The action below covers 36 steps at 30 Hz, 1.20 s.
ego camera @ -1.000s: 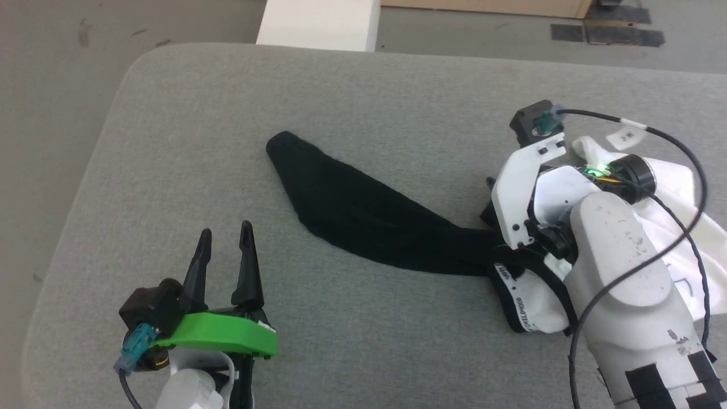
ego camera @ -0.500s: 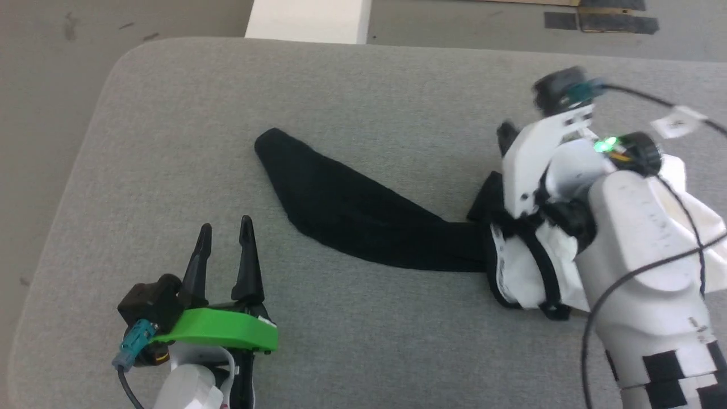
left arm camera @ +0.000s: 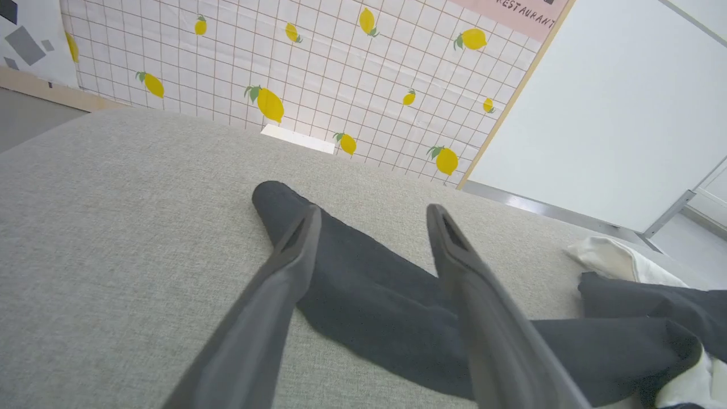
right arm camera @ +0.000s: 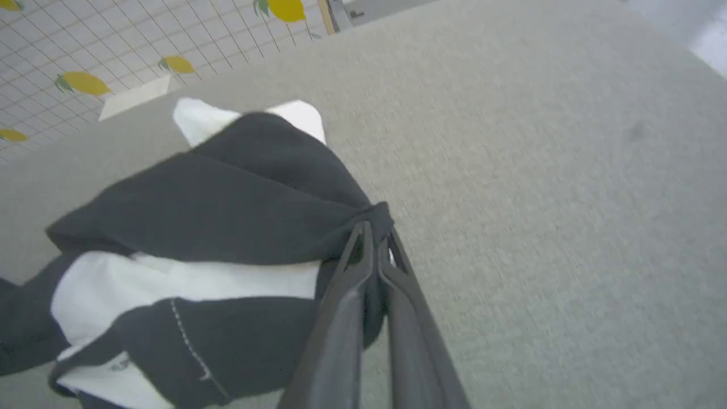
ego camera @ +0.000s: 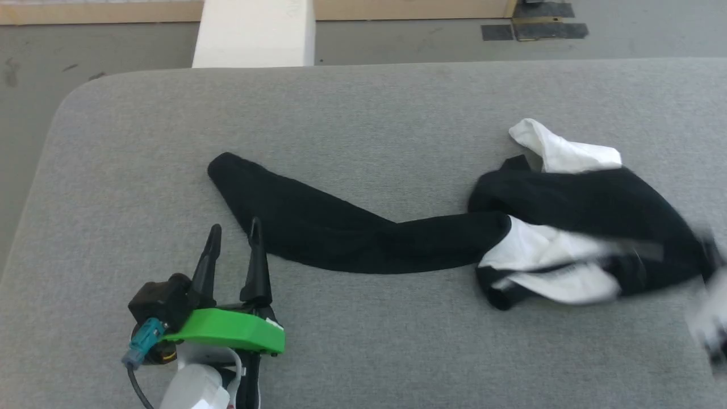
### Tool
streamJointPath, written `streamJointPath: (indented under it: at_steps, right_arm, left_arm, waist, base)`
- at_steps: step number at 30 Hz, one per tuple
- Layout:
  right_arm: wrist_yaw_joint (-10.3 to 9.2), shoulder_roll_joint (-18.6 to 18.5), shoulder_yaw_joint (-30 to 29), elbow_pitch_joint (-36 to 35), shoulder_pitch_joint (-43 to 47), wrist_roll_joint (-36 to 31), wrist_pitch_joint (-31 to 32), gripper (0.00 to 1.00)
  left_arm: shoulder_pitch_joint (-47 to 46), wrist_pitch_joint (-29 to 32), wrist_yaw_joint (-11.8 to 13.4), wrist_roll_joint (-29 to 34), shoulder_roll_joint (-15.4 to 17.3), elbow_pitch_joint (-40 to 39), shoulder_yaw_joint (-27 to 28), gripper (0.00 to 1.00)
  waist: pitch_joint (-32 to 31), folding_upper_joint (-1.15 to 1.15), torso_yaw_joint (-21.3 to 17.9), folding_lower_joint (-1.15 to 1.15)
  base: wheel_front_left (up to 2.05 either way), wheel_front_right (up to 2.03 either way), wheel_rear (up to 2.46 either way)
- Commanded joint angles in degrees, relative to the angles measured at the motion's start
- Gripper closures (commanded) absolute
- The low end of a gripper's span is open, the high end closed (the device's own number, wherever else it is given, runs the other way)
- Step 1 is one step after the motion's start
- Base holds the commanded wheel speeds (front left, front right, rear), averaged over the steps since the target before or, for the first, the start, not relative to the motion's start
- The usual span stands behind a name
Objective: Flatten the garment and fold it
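Note:
The garment (ego camera: 568, 196) lies bunched at the right of the grey table (ego camera: 363, 102), white cloth showing under black folds. One black sleeve (ego camera: 318, 227) stretches flat to the left. My right gripper (right arm camera: 375, 230) is shut on a black edge of the garment (right arm camera: 227, 210), drawing it taut; in the head view that arm is a pale blur (ego camera: 710, 326) at the right edge. My left gripper (ego camera: 234, 225) stands open just in front of the sleeve, empty. In the left wrist view its fingers (left arm camera: 375, 210) frame the sleeve (left arm camera: 363, 295) without touching it.
The table's rounded left corner (ego camera: 62, 108) and far edge drop to a grey floor. A white block (ego camera: 255, 34) stands beyond the far edge. A lemon-patterned wall (left arm camera: 318, 62) rises behind. Bare table lies in front of the garment.
My right gripper has shut on the garment and swung off to the right, dragging a black fold over the white cloth. The head camera has shifted. The left gripper stays open.

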Motion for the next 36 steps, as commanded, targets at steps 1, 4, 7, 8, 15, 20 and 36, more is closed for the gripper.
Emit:
streamJointPath:
  at_steps: [1, 4, 7, 8, 15, 20, 36]
  right_arm:
    - [-0.08, 0.03, -2.33, 0.24, 3.68, 1.03, 1.23, 1.00]
    - [-0.08, 0.03, -6.14, 4.42, 9.07, 3.47, 3.46, 1.00]
    - [-0.08, 0.03, -7.61, 10.83, 11.55, 3.88, 4.18, 1.00]
    - [-0.08, 0.03, -7.83, 12.29, 11.68, 3.48, 3.90, 1.00]
    - [-0.08, 0.03, -5.24, 11.01, 6.17, 4.48, -10.05, 0.00]
    - [-0.08, 0.03, -4.80, 6.56, 2.40, 2.92, -14.80, 0.00]
    - [-0.08, 0.03, -1.09, 5.77, -0.99, 3.46, -16.20, 0.00]
  left_arm:
    - [-0.79, -0.22, -0.45, -0.13, -0.09, 0.42, -0.25, 0.00]
    - [-1.11, -0.22, -0.51, -0.23, -0.09, 0.81, -0.51, 0.00]
    - [-1.25, -0.22, -0.72, -0.27, -0.09, 1.53, -0.81, 0.00]
    - [-1.29, -0.22, -0.77, -0.30, -0.09, 1.76, -0.90, 0.00]
    - [-1.24, 0.27, -0.83, -1.10, -0.09, 5.24, -2.12, 0.00]
    - [-4.34, 5.33, 0.94, -3.72, -0.09, 7.83, -4.56, 0.00]
    - [-26.05, 39.27, -4.61, 5.58, 1.37, 23.43, -23.86, 0.00]
  waist:
    - [0.11, 0.00, -0.68, 0.00]
    - [0.15, 0.00, -1.22, 0.00]
    - [-0.15, 0.00, -1.49, 0.00]
    - [-0.22, 0.00, -1.51, 0.00]
    - [-1.70, 0.00, -1.88, 0.00]
    - [-2.66, 0.00, -1.56, 0.00]
    - [1.59, 0.00, -2.84, 0.00]
  base:
    - [0.00, 0.00, 0.00]
    - [0.00, 0.00, 0.00]
    - [0.00, 0.00, 0.00]
    - [0.00, 0.00, 0.00]
    - [0.00, 0.00, 0.00]
    - [0.00, 0.00, 0.00]
    - [0.00, 0.00, 0.00]
